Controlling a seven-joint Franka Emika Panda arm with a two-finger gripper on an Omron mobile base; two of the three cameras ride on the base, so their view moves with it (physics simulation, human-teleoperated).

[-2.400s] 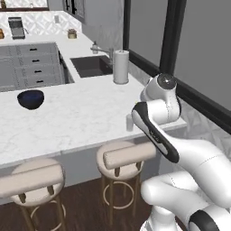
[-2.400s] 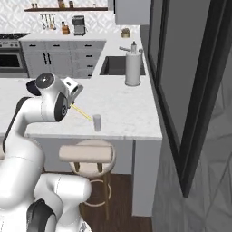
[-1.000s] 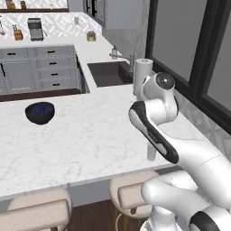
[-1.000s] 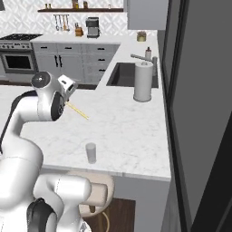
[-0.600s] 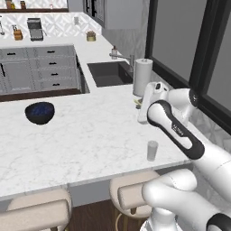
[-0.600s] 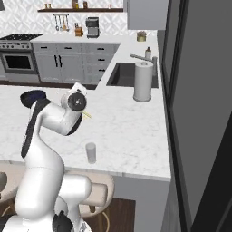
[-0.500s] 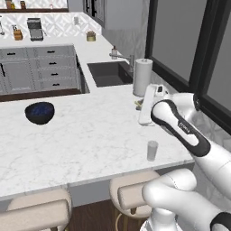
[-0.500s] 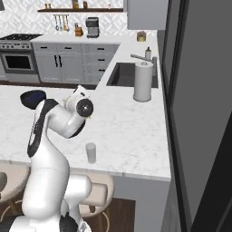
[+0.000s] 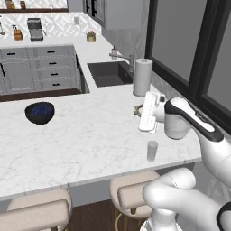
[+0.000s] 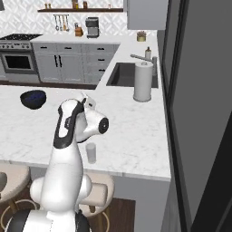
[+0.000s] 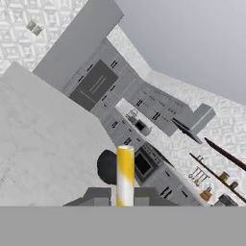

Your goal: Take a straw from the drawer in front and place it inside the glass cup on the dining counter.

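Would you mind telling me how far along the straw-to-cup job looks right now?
Done: the straw is out of the drawer and clamped between the shut fingers, seen in the hand view. In hand: the gripper hovers above the dining counter, up and beyond the glass cup, pointing sideways. Left: tilt the straw down, line it up over the empty cup and release.
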